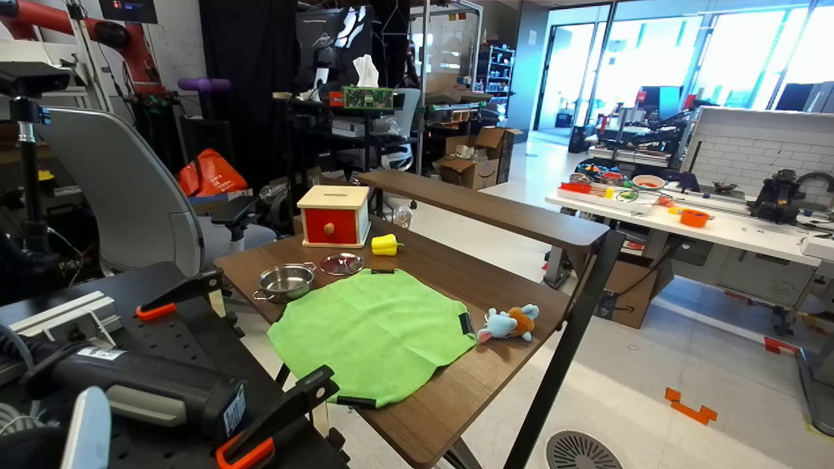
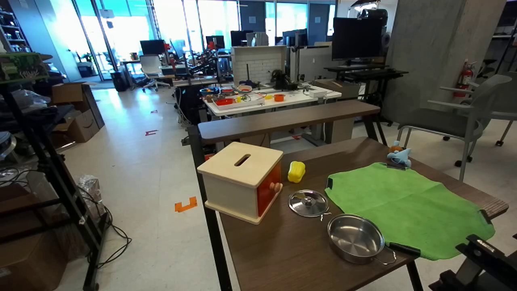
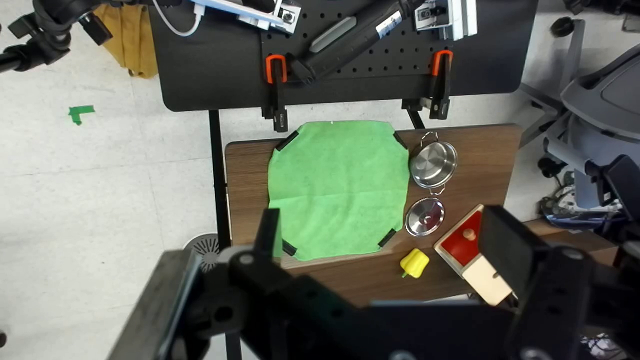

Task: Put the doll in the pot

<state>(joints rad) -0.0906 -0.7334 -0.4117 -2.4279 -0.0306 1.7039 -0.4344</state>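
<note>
The doll [image 1: 510,323], a small light-blue soft figure with orange-brown parts, lies on the brown table beside the green cloth. It also shows at the table's far side in an exterior view [image 2: 400,156]. In the wrist view it is out of sight. The pot [image 1: 287,283] is shallow shiny metal with wire handles. It stands upright and empty at the cloth's opposite side, seen also in an exterior view [image 2: 355,238] and the wrist view [image 3: 434,164]. My gripper [image 3: 385,220] is wide open and empty, high above the table. It is not visible in the exterior views.
A green cloth [image 1: 378,332] is taped to the table. A metal lid [image 2: 308,203], a yellow pepper [image 2: 296,171] and a red-fronted wooden box [image 2: 242,178] stand near the pot. A raised shelf [image 1: 482,208] runs along one table edge. Clamps [image 1: 287,413] stick out from the black bench.
</note>
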